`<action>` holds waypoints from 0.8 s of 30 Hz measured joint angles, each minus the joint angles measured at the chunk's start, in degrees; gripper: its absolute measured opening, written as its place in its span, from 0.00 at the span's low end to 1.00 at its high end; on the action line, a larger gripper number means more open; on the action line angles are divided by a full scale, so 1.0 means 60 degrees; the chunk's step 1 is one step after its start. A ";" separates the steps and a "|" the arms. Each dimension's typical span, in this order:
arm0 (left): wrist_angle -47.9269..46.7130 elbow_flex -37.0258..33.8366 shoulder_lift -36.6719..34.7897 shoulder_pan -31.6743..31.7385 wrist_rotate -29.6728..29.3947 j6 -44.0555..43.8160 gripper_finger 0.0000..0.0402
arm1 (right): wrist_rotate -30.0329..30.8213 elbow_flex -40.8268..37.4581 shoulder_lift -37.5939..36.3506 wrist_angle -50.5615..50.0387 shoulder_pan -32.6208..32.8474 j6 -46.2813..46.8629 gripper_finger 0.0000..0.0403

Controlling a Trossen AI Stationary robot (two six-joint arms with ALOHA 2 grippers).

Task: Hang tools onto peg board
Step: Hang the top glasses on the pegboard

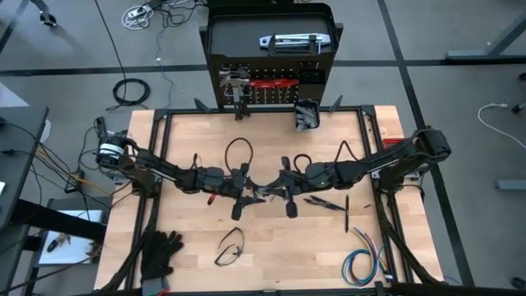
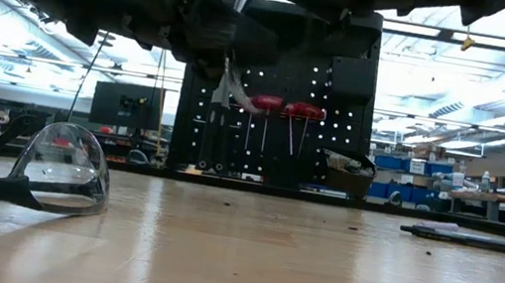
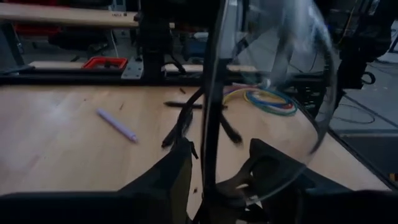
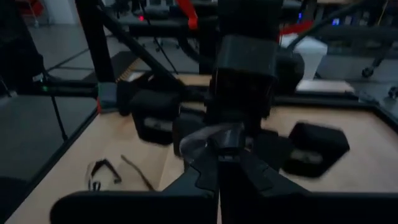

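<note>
A pair of clear safety glasses [image 3: 267,74] with a black frame hangs above the middle of the table, between my two grippers [image 1: 261,191]. My left gripper [image 3: 217,180] comes from the table's left, one finger on each side of the glasses. From the right comes my right gripper [image 4: 217,168], shut on the same glasses [image 4: 208,140]. In the low view the clear lens [image 2: 230,88] hangs below the dark grippers. The peg board [image 1: 271,62] stands upright at the table's far edge, with red-handled tools [image 1: 271,83] and a small black bin [image 1: 306,115] on it. My left gripper has the glasses' black frame edge [image 3: 208,149] between its two fingers [image 3: 177,177], coming level from the table's left. The curved lens bends round the other finger; the exact place of touch does not show. The glasses are clear of the table. My right gripper pinches a thin clear part of the glasses [image 4: 211,142] at the ends of its shut fingers, coming nearly level from the table's right. Which part it is cannot be told. The glasses are lifted clear of the table.
More safety glasses lie on the table at the near middle [image 1: 230,247]. Dark tools [image 1: 325,202] and a black rod [image 1: 347,212] lie at the right. Black gloves [image 1: 160,255] are at the near left, a coloured wire bundle [image 1: 362,263] at the near right.
</note>
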 joint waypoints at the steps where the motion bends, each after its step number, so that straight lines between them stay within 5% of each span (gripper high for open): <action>1: -0.0113 0.0001 -0.0071 0.0000 -0.0007 0.0000 0.38 | 0.0001 -0.0001 -0.0100 -0.0194 0.0000 0.0079 0.08; 13: -0.1389 0.0005 -0.0611 0.0004 -0.0130 -0.0029 0.38 | 0.0146 0.0631 -0.0817 -0.2946 -0.0040 0.0556 0.16; 24: -0.1379 -0.0012 -0.0604 0.0007 -0.0290 -0.0066 0.38 | 0.0250 0.2420 -0.0984 -0.7179 0.0054 0.1102 0.30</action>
